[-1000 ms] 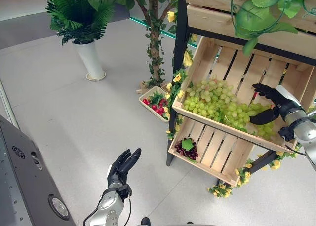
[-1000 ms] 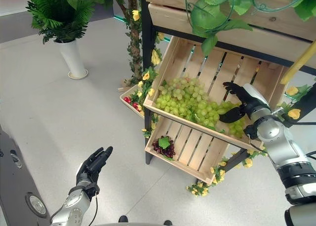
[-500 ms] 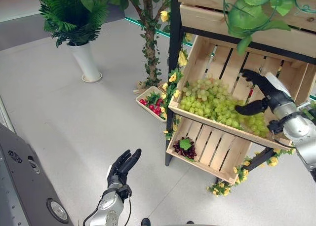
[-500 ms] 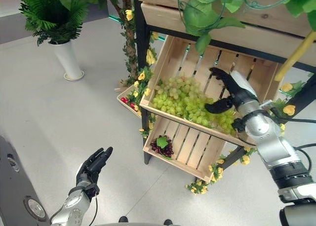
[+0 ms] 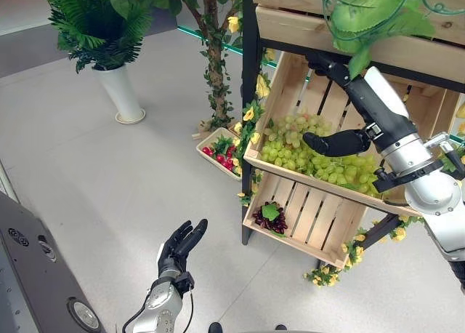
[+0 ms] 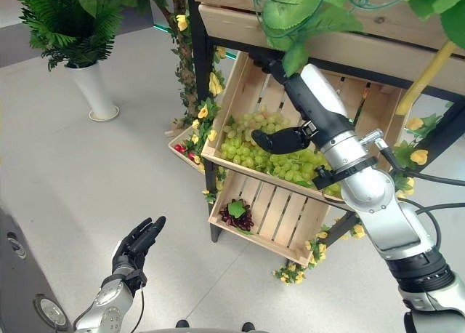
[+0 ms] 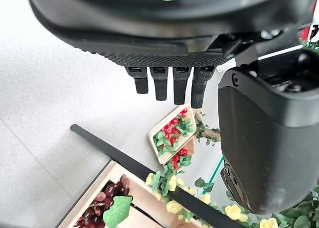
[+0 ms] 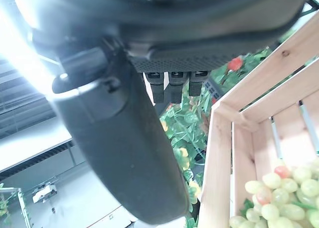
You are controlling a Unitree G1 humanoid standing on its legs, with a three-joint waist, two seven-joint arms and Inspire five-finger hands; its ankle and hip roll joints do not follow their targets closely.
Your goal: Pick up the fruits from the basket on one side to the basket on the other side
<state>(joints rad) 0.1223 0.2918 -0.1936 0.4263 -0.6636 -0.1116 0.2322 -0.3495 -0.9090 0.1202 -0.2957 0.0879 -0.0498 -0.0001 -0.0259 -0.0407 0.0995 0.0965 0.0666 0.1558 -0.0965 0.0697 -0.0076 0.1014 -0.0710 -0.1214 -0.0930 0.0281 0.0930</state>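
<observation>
1. nearest the camera, the left robot hand (image 5: 182, 247) hangs low over the grey floor (image 5: 109, 173), fingers straight and relaxed, holding nothing; well apart from the fruit stand, it looks parked out of the way while the other arm works.

2. next back, the stand's lower wooden crate (image 5: 320, 224) slopes toward the viewer, so what lies in it settles at the low end: a small bunch of dark purple grapes (image 5: 272, 218) with a green leaf sits in its near left corner, the rest of its slats bare. this looks like the crate meant to receive fruit.

3. beside the stand's black post (image 5: 251, 129), a small tray of red berries (image 5: 221, 149) rests on the floor at the foot of a vine-wrapped trunk with yellow flowers.

4. above, the upper crate (image 5: 290, 86) carries the task's fruit, a heap of green grapes (image 5: 305, 147) piled along its lower front edge, again because of the tilt.

5. the right robot hand (image 5: 349, 107) is raised over that heap, fingers spread and reaching up toward the back slats, thumb jutting out sideways just above the grapes; it grips nothing. judged from the pose, the hand is still above the pile and no bunch has been taken, so the open hand is lifting away empty.

6. farthest off, a white vase with a fern (image 5: 120, 93) stands alone on the floor, and leafy green vines (image 5: 363, 6) drape the stand's top board, partly screening the fingertips.
</observation>
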